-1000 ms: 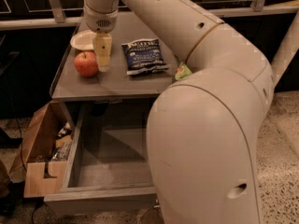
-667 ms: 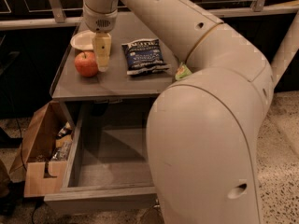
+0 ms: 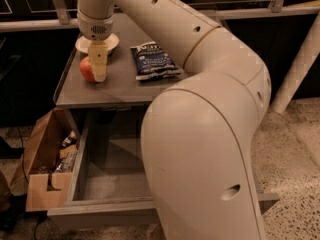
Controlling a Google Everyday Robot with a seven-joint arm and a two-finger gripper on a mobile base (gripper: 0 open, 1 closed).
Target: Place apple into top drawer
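Observation:
The apple (image 3: 86,69), red-orange, sits on the grey cabinet top (image 3: 120,86) near its left side. My gripper (image 3: 99,64) hangs at a tilt from the big white arm and covers the apple's right half, right against it. The top drawer (image 3: 102,210) is pulled wide open below the cabinet top, and its flat grey bottom is bare. My arm's large elbow hides the drawer's right part.
A dark blue snack bag (image 3: 152,61) lies right of the apple. A white plate (image 3: 113,40) sits behind the gripper. A brown cardboard box (image 3: 41,154) with clutter stands on the floor left of the drawer. A railing runs behind, and a slanted post (image 3: 300,59) stands at right.
My gripper has shifted left from beside the apple and now overlaps its right half. The apple, bag and drawer have not moved.

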